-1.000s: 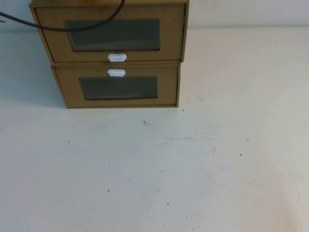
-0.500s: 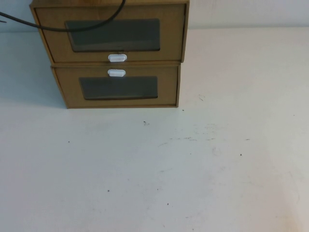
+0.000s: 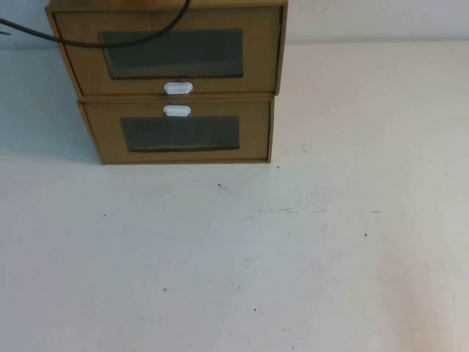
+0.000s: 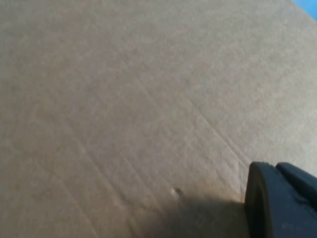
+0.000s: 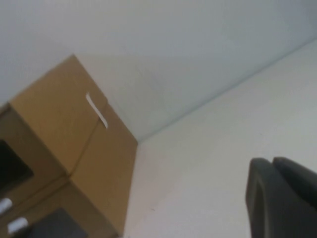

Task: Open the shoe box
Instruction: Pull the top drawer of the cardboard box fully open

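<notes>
While both brown cardboard shoe boxes [image 3: 256, 73] sit unopened, your right tool [image 5: 282, 198] hangs pinched together to their right; left tool [image 4: 280, 198], state unclear, faces other cardboard.

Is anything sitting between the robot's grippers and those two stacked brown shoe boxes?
Nothing blocks them. The left gripper hovers close to plain brown cardboard, probably a box. The right gripper, shut, hangs beside the shoe boxes, only bare table between. A black cable drapes across the upper box's front, clear of its white handle.
</notes>
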You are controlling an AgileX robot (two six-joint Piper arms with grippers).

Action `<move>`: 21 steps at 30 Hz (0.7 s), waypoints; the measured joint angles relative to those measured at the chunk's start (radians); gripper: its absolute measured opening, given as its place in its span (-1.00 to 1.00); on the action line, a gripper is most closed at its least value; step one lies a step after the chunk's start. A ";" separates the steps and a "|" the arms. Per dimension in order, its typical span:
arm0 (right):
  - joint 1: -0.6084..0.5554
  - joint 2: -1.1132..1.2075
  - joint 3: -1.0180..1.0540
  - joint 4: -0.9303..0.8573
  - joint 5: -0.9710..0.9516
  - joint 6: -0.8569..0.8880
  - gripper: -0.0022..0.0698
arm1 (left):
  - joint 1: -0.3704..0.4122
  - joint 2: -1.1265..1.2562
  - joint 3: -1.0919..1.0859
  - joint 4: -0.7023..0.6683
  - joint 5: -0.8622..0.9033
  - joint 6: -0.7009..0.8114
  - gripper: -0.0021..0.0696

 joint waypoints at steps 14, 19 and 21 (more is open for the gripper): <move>0.000 0.298 -0.304 0.014 0.361 -0.002 -0.98 | 0.000 0.003 -0.002 -0.009 0.004 -0.001 -0.96; 0.000 0.562 -0.479 -0.092 0.546 -0.086 -0.98 | 0.000 0.003 -0.002 -0.009 0.004 -0.001 -0.96; 0.000 0.667 -0.547 -0.104 0.605 -0.135 -0.98 | 0.000 0.003 -0.002 -0.009 0.004 -0.001 -0.96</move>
